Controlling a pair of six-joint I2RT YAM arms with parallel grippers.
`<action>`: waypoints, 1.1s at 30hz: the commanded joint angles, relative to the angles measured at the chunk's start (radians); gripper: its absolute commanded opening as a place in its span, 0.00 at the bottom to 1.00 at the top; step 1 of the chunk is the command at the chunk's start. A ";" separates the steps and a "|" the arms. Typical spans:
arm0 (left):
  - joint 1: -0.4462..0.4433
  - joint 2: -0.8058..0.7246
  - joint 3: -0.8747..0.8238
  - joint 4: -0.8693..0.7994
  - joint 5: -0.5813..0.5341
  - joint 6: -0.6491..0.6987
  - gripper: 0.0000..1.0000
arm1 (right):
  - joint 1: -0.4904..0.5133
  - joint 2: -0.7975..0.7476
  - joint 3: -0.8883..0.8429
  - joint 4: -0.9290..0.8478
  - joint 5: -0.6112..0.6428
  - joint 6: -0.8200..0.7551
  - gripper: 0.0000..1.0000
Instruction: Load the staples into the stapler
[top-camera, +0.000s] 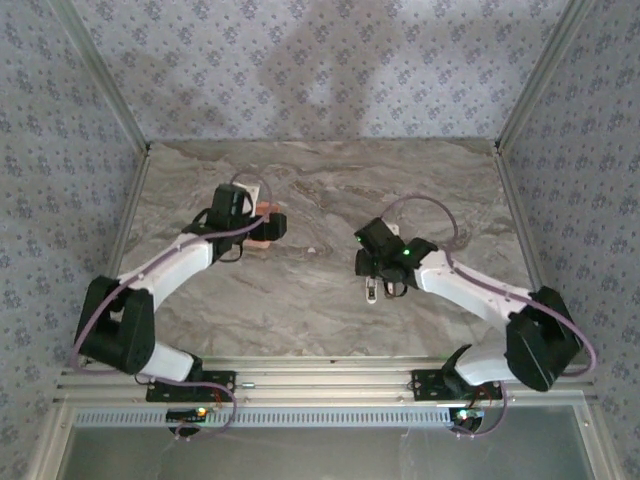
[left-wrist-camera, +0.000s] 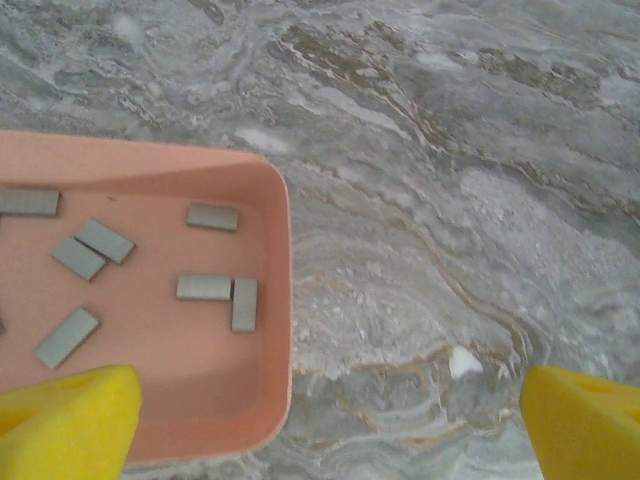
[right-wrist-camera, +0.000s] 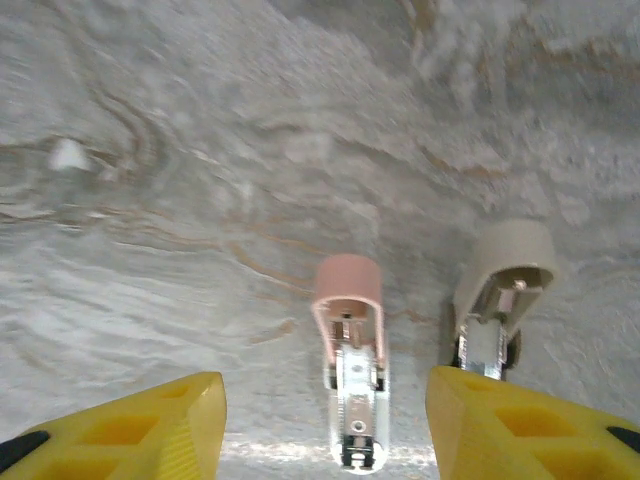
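From above, the left gripper (top-camera: 258, 222) is hanging over the salmon tray (top-camera: 272, 226), and the right gripper (top-camera: 373, 281) is sitting over the staplers (top-camera: 372, 293). In the left wrist view, the jaws are standing wide apart, gripping nothing, and the staples (left-wrist-camera: 204, 288) are lying in the tray beside one finger. In the right wrist view, the jaws are standing open. A pink stapler is lying between them, a grey-beige one just beside one finger.

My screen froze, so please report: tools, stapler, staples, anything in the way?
Left tool open above tray edge. Right tool open, stapler between its jaws. Staples loose in tray. No obstacle seen.
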 joint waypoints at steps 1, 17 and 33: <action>0.018 0.104 0.136 -0.189 0.029 0.010 0.94 | -0.013 -0.011 0.022 0.046 -0.062 -0.097 0.56; -0.024 0.499 0.482 -0.434 0.104 0.043 0.84 | -0.099 -0.008 -0.039 0.181 -0.218 -0.185 0.56; -0.208 0.530 0.530 -0.339 0.191 -0.098 0.81 | -0.132 -0.055 -0.103 0.193 -0.220 -0.180 0.55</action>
